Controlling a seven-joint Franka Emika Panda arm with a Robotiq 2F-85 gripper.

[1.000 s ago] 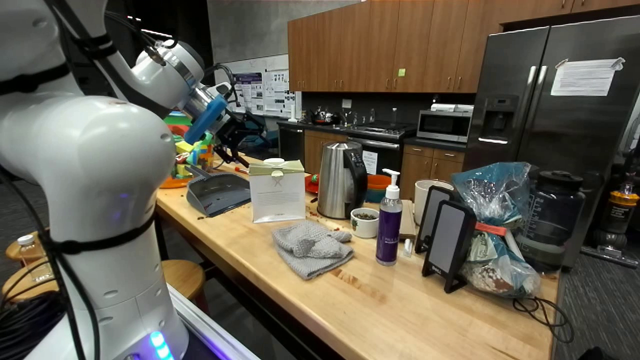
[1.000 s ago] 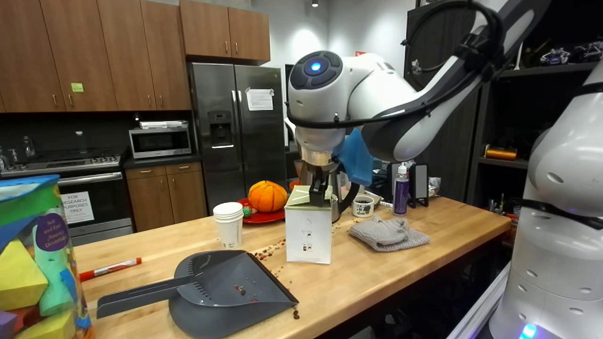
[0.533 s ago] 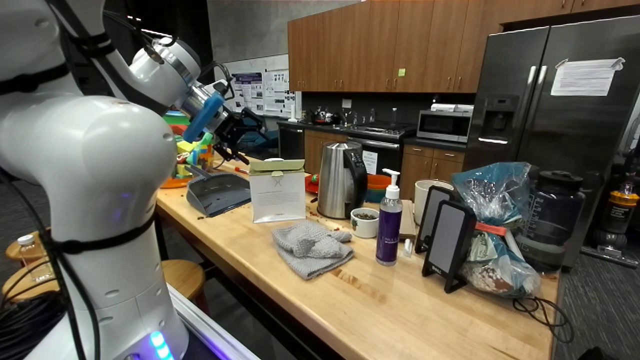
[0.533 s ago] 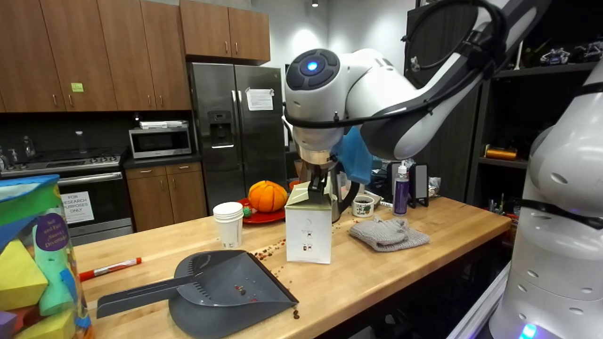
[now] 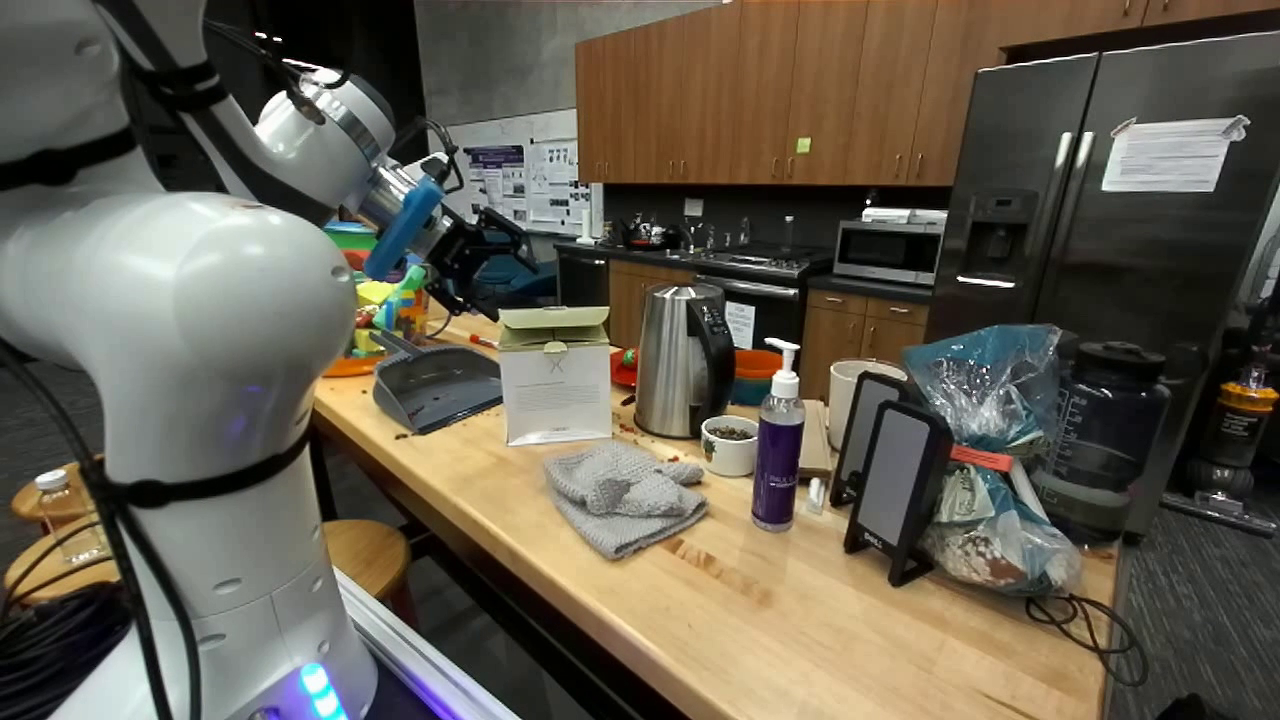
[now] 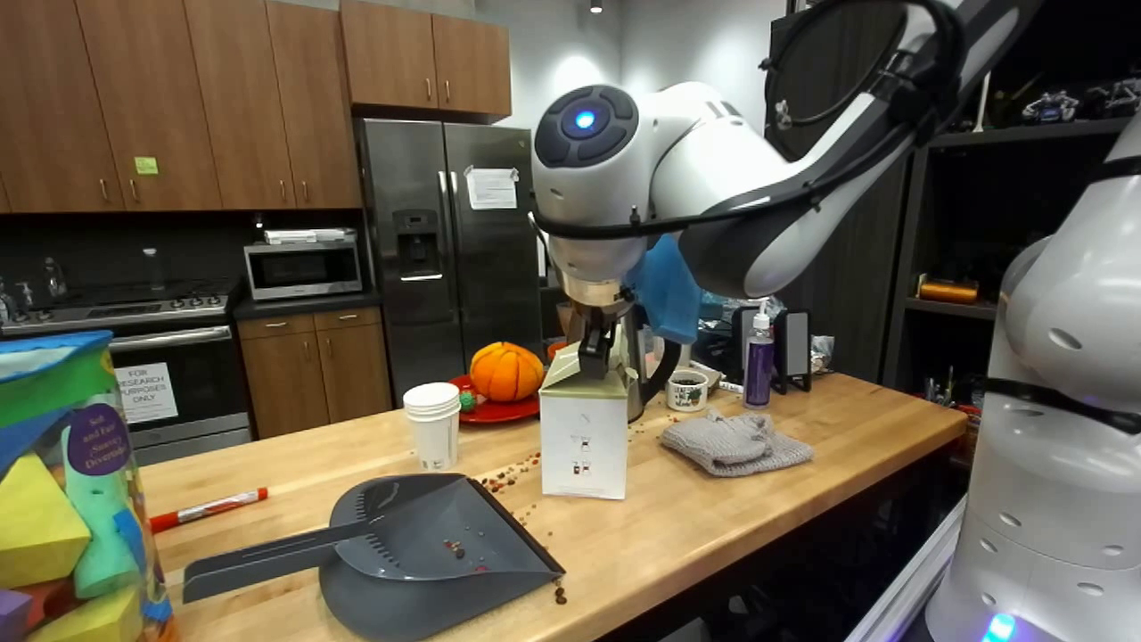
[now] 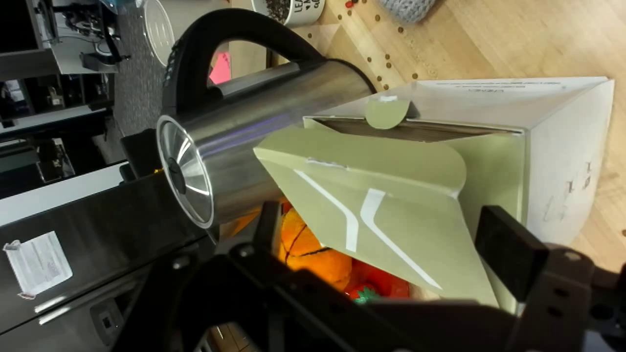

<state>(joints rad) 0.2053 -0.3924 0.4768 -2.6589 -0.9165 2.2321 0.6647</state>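
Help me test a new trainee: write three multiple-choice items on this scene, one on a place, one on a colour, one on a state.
1. Where is the orange pumpkin?
A. In the dustpan
B. On the red plate
C. On the stove

2. What colour is the raised lid of the white box?
A. Purple
B. Orange
C. Green

3. How does the gripper stand?
A. Open
B. Closed on the kettle's handle
C. Closed on the cloth

1 B: an exterior view shows the plate's red rim in front of the pumpkin.
2 C: the wrist view and both exterior views show it green.
3 A: the wrist view shows its fingertips wide apart.
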